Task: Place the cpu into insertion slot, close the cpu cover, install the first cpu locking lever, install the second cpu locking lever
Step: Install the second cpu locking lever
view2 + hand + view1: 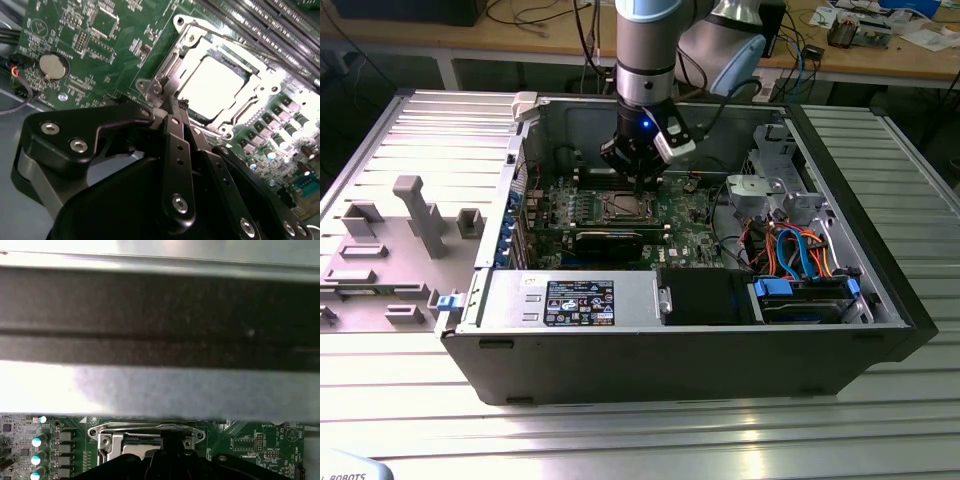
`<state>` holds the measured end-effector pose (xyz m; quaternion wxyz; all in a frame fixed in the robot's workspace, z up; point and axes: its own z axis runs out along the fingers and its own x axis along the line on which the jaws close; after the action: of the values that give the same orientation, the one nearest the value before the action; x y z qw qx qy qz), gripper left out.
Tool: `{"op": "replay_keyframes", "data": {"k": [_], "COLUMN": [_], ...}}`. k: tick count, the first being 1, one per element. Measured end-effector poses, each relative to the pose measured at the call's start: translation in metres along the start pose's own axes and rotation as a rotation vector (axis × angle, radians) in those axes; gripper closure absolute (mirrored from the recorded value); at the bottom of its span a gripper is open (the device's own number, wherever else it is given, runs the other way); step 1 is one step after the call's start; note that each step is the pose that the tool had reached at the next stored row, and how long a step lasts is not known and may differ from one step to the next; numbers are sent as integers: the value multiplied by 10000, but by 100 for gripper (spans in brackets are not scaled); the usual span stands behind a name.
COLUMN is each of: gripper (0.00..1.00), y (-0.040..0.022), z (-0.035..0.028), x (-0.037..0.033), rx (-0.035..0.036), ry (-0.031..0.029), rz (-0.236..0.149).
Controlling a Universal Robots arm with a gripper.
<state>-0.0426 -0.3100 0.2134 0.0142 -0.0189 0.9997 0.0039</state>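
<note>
Gripper [176, 107] tips together, partly hiding cpu cover [170, 75].

The cpu [212, 82], a flat square chip with a bright silver-grey top, lies level in the slot [248, 71], a dark square recess in the green board. The cover [167, 65], a silvery metal frame with a central window, lies flat around the chip, its window showing the chip's top. In the exterior view the cover [623, 207] sits mid-board.
</note>
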Motion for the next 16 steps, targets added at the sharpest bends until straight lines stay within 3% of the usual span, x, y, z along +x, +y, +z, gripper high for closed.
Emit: {"op": "replay_keyframes", "data": {"k": [13, 16], "gripper": [89, 89], "y": [-22, -54], "z": [-32, -33], "x": [-2, 0], "rx": [-18, -28], "ry": [-2, -1], "rz": [1, 2]}}
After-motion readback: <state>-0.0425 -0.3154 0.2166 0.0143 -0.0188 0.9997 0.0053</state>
